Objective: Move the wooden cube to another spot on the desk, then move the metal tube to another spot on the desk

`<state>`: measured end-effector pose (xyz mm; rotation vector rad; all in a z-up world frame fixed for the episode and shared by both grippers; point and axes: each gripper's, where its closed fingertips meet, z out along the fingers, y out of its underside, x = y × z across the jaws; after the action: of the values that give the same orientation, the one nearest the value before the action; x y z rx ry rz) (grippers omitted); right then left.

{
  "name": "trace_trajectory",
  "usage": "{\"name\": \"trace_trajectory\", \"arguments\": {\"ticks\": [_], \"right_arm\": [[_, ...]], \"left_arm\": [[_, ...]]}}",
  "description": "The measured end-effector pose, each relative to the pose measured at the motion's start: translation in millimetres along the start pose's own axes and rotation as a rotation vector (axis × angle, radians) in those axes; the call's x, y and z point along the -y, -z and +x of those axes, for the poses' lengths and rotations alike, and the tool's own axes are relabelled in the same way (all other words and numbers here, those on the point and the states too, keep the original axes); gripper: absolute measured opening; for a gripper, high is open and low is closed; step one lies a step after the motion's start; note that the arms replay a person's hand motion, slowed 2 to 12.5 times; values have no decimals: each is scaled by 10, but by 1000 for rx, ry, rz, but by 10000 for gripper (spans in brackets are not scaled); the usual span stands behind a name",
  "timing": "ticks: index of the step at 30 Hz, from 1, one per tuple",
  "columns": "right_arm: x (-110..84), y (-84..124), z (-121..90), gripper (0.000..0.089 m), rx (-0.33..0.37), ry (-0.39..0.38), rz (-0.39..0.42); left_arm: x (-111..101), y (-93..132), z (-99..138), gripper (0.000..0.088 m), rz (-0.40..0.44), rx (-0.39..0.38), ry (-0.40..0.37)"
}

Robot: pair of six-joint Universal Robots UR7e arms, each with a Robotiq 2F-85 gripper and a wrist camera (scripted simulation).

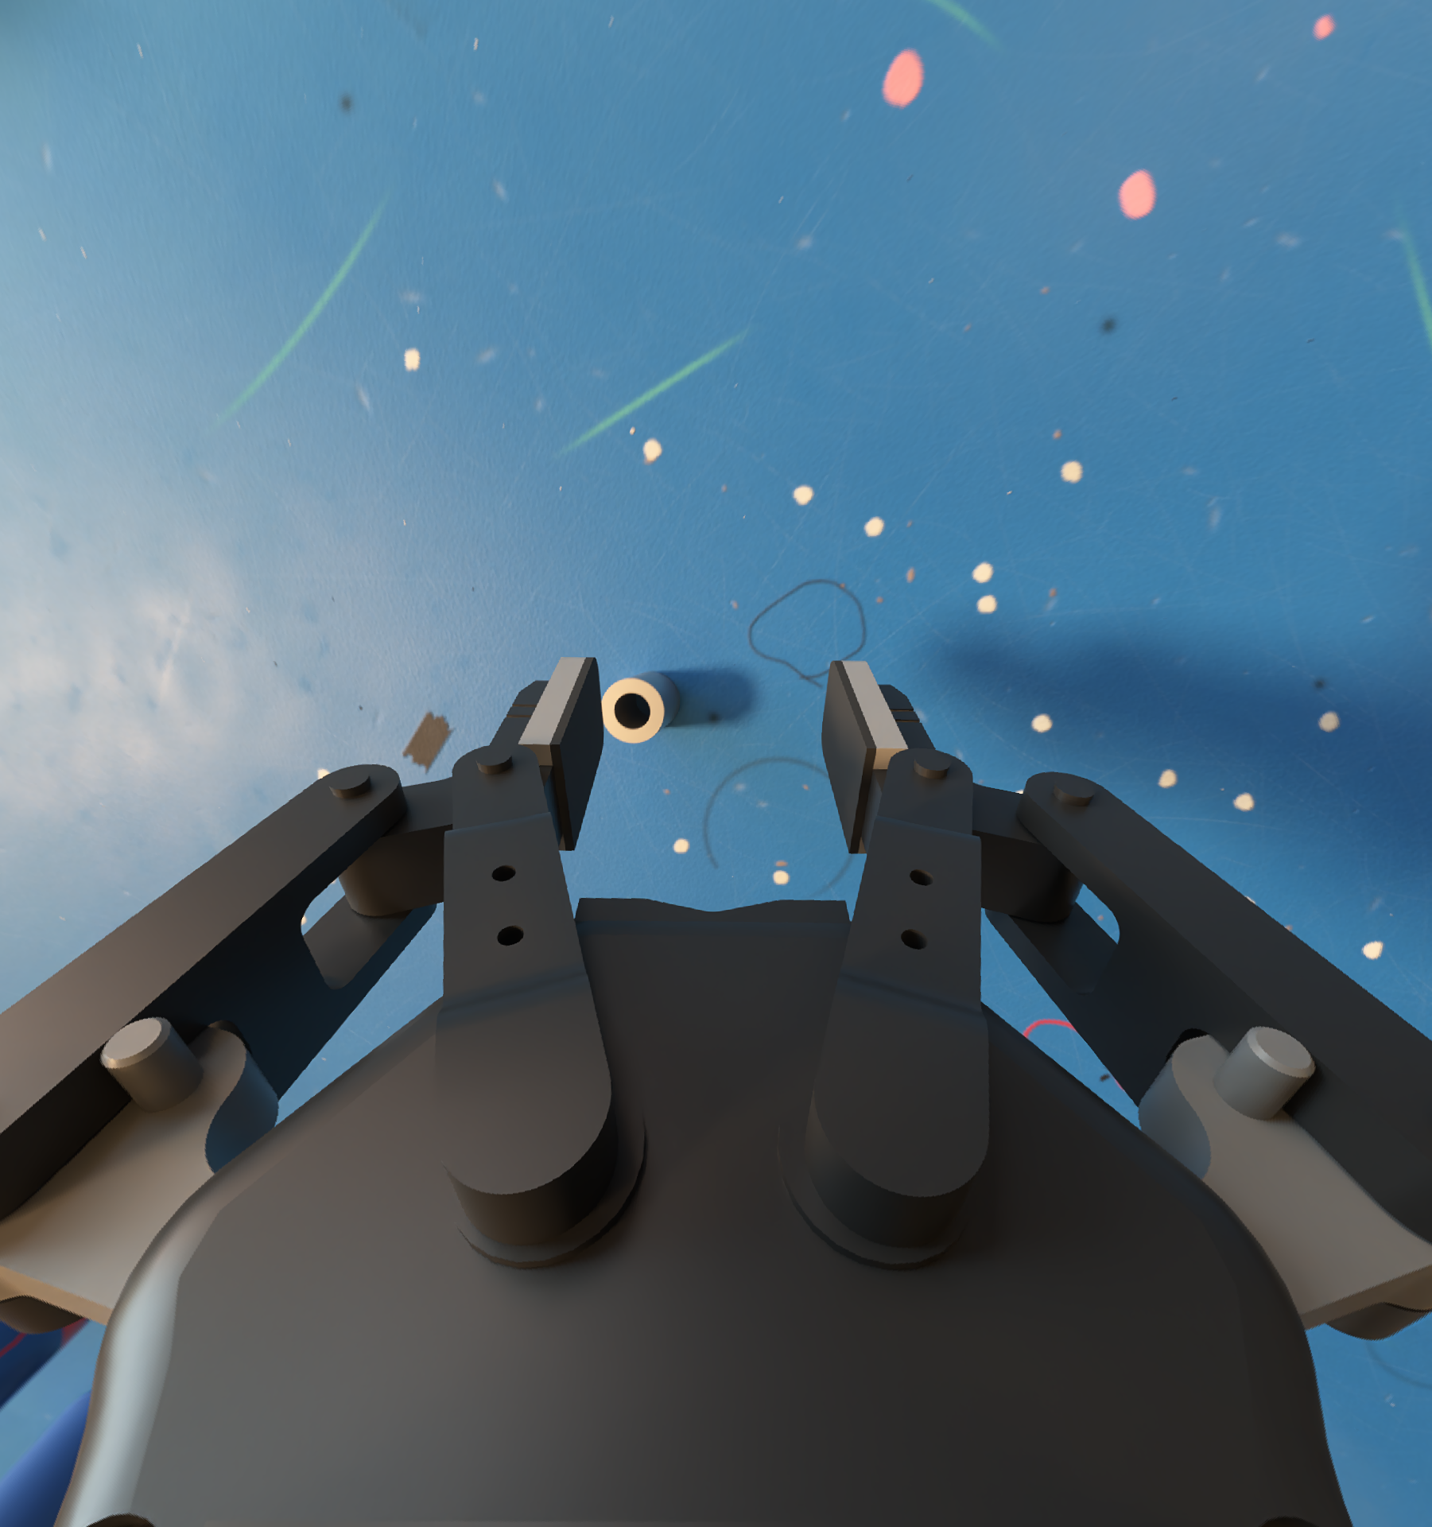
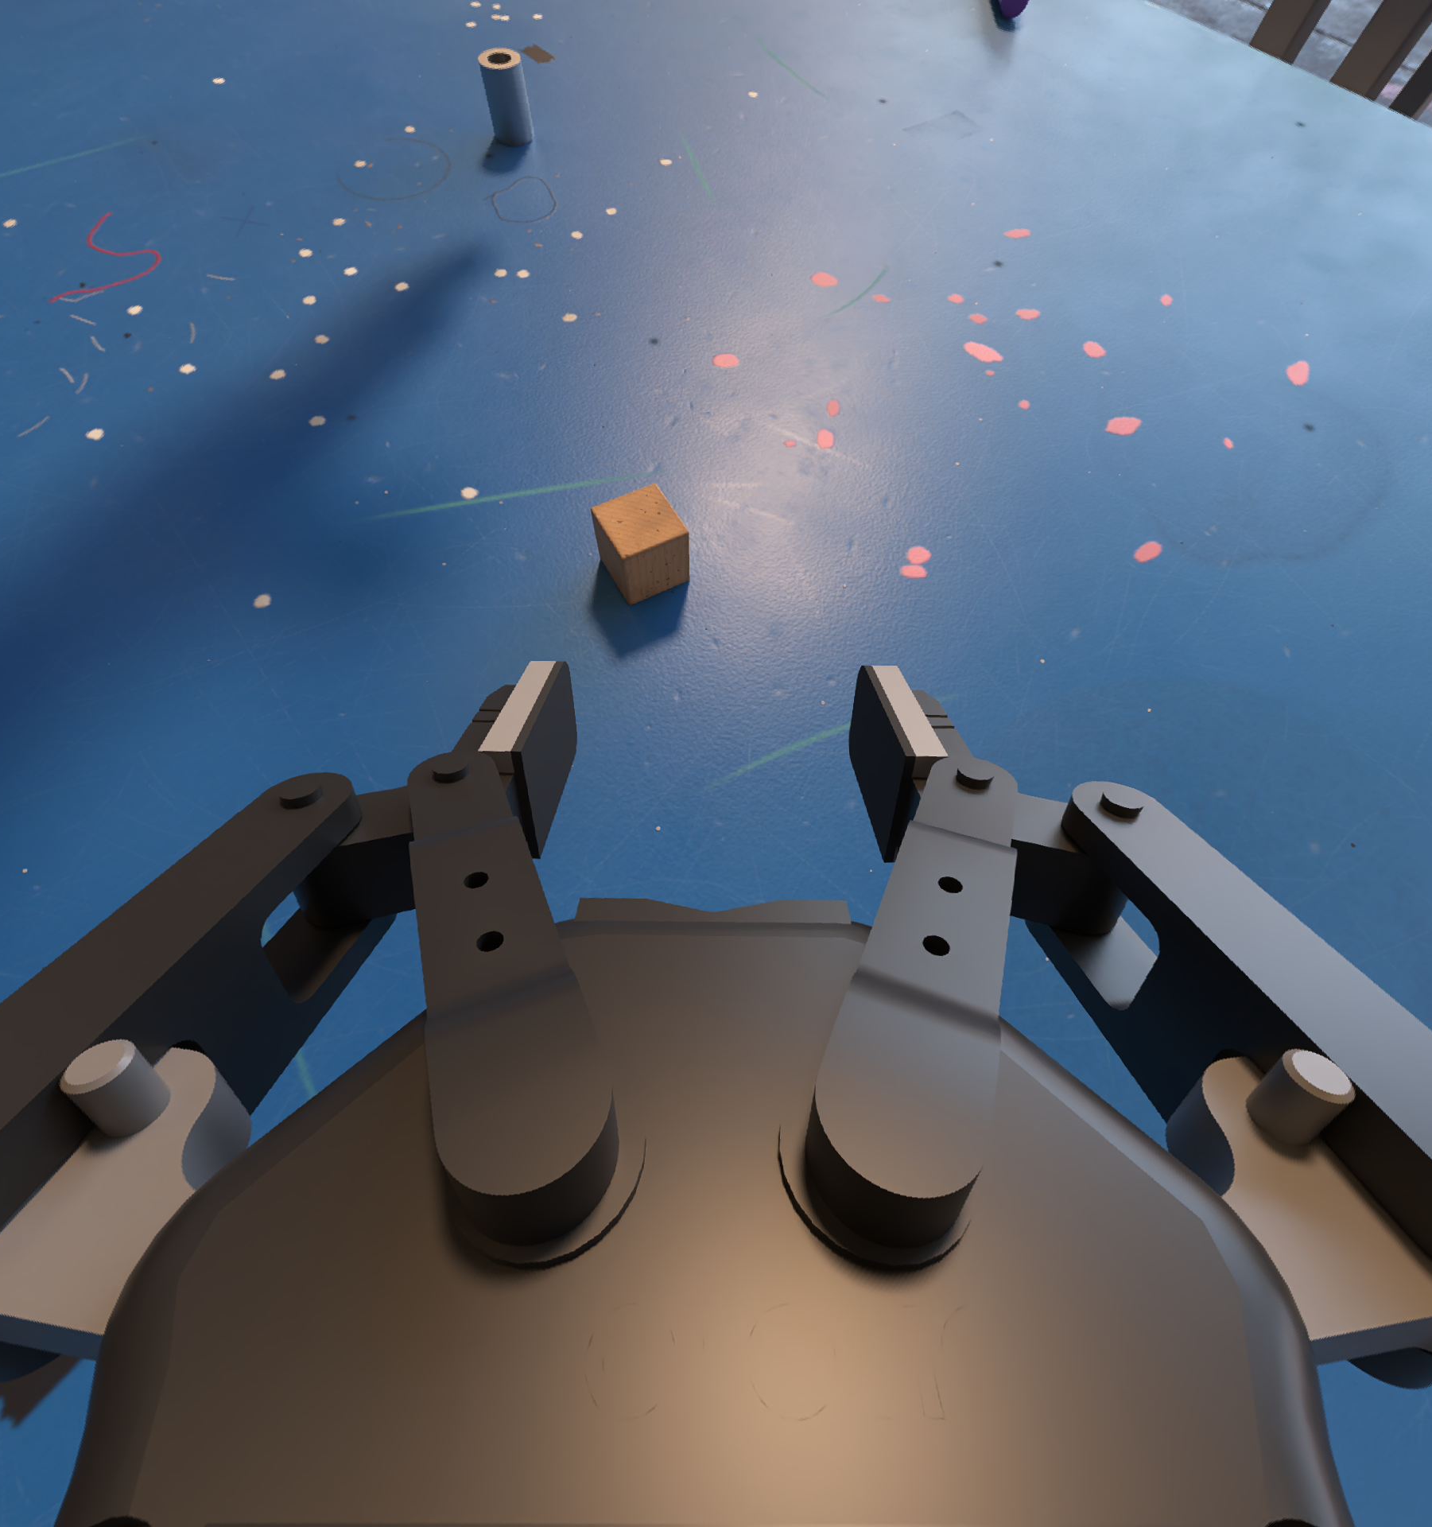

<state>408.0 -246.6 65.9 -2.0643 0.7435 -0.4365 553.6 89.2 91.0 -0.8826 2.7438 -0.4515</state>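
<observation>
Both sets of jaws open, empty. Wooden cube (image 2: 640,543) on the desk (image 2: 1026,661), just ahead of the right gripper (image 2: 712,744); metal tube (image 2: 505,95) upright, far beyond the cube. Cube likely light, rigid; best pinched across opposite flat faces.

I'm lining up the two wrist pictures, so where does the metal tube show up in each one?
Left wrist view: the metal tube is seen end-on near the centre, just beside the left gripper's left fingertip.
Right wrist view: it stands upright at top left, far beyond the wooden cube.
Shared landmark: the pencilled loop next to the tube.
</observation>
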Motion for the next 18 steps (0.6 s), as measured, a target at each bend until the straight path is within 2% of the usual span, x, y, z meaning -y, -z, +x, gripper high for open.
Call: {"name": "trace_trajectory", "arguments": {"ticks": [10, 14, 18], "right_arm": [[-6, -11, -2, 594, -3, 0, -6], [-7, -10, 3, 593, -6, -2, -6], [-8, -7, 9, 589, -9, -4, -5]], "left_arm": [[-227, -298, -123, 466, -55, -19, 135], [-271, -404, -129, 444, -72, -30, 164], [-318, -502, -170, 422, -99, -7, 169]]}}
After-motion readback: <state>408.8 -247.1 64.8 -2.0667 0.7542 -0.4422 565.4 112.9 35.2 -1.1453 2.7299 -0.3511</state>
